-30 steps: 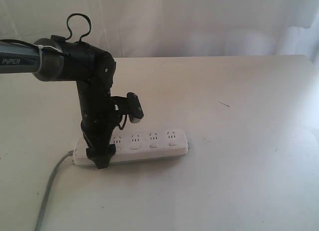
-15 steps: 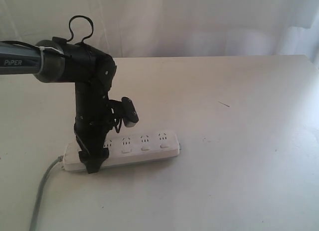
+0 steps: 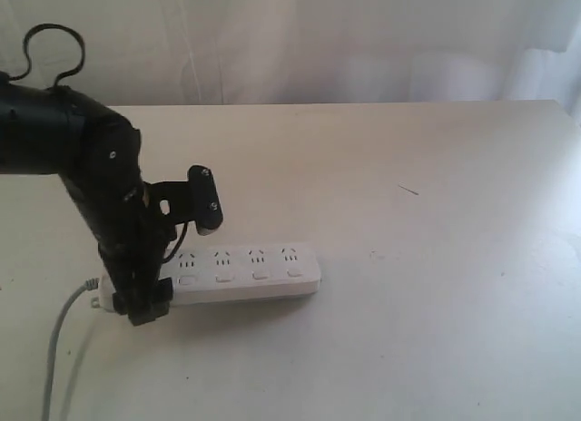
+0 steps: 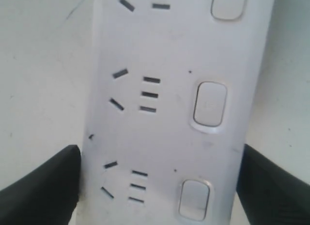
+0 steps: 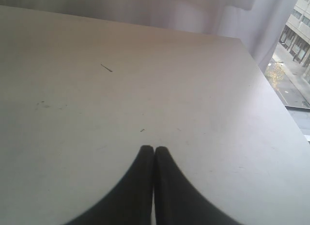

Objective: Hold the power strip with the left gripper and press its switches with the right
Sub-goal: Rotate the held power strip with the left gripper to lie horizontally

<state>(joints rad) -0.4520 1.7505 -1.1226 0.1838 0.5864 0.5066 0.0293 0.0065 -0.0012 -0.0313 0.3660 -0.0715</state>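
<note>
The white power strip (image 3: 250, 274) lies flat on the table, its grey cord (image 3: 56, 341) trailing off toward the front left. My left gripper (image 3: 138, 292) stands over the strip's cord end, one black finger (image 4: 43, 186) pressed against each long side, so it is shut on the strip. The left wrist view shows the strip (image 4: 160, 113) filling the gap between those fingers, with outlets and white switches (image 4: 209, 110) in a row. Several switches (image 3: 238, 277) show along the near side. My right gripper (image 5: 154, 150) is shut and empty over bare table, out of the exterior view.
The pale table (image 3: 436, 212) runs on to the right of the strip, with a small dark mark (image 3: 408, 190) on it. A white curtain (image 3: 345, 40) hangs behind the far edge. A window (image 5: 295, 36) lies past the table's corner.
My left arm has moved to the left across the table, and the power strip has slid left with it, staying between the fingers. The cord has shifted left too.
</note>
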